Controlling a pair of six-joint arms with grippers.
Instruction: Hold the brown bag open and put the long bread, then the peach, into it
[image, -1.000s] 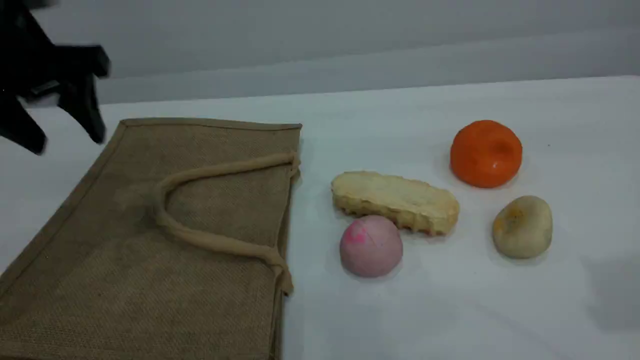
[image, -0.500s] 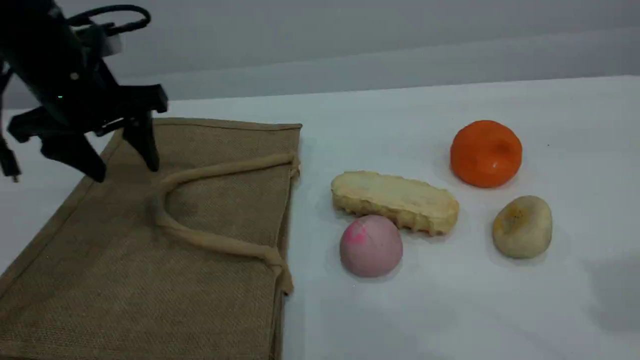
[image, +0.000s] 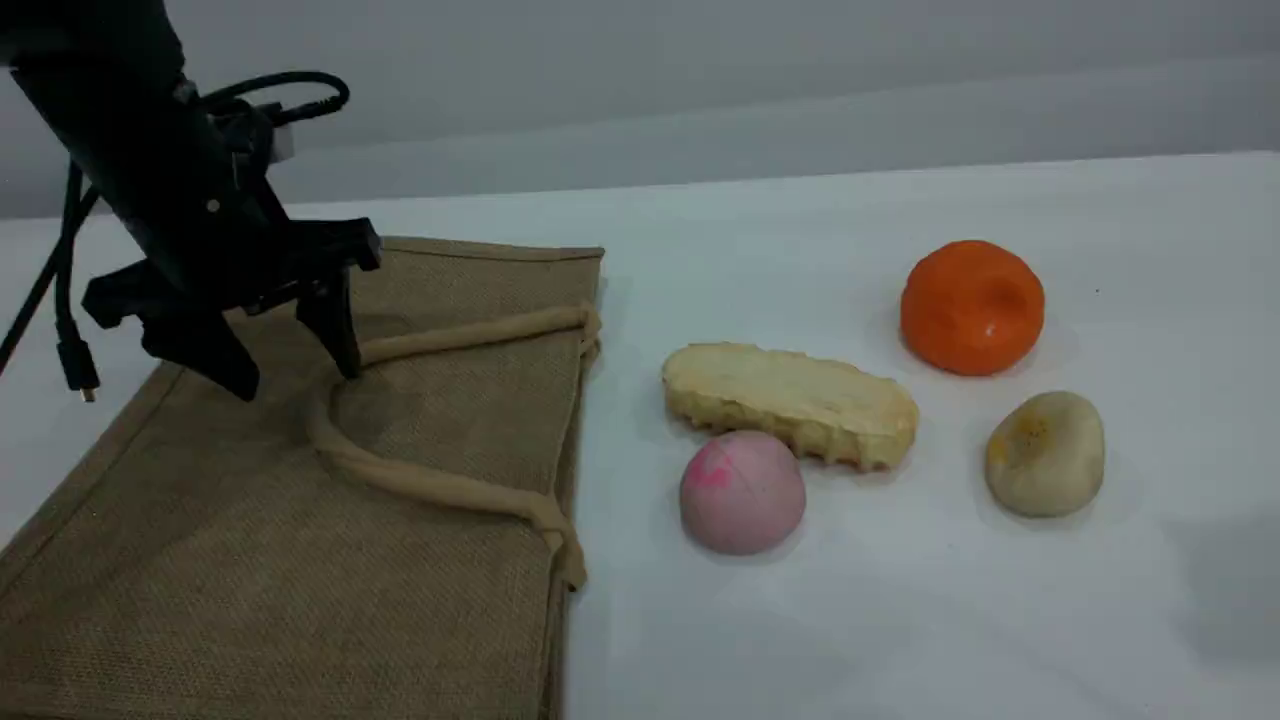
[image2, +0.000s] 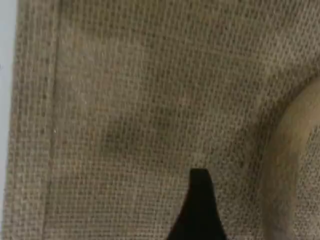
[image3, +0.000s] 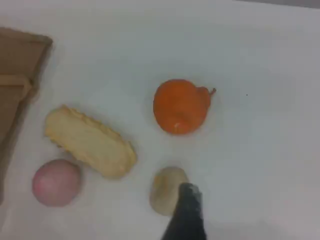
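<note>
Tan-brown woven bag (image: 300, 520), beige handle (image: 440, 487); pale-yellow bread (image: 790, 403); pink peach (image: 742, 492), magenta blotch.

Long bread (image3: 90, 142) between peach (image3: 56, 182) and orange ball (image3: 181, 106); beige lump (image3: 167, 190) beside pincer fingertip (image3: 188, 200).

One brown bag (image: 250, 520) lies flat on the table (image: 900, 620), with one loop handle (image: 430, 485) showing on top. Right of the bag are four food items: one long bread (image: 790, 402), one peach (image: 742, 492) (pink, just touching the bread), one orange ball (image: 972, 307) and one beige lump (image: 1045, 453). One gripper (image: 295, 375) hangs above the bag.
</note>
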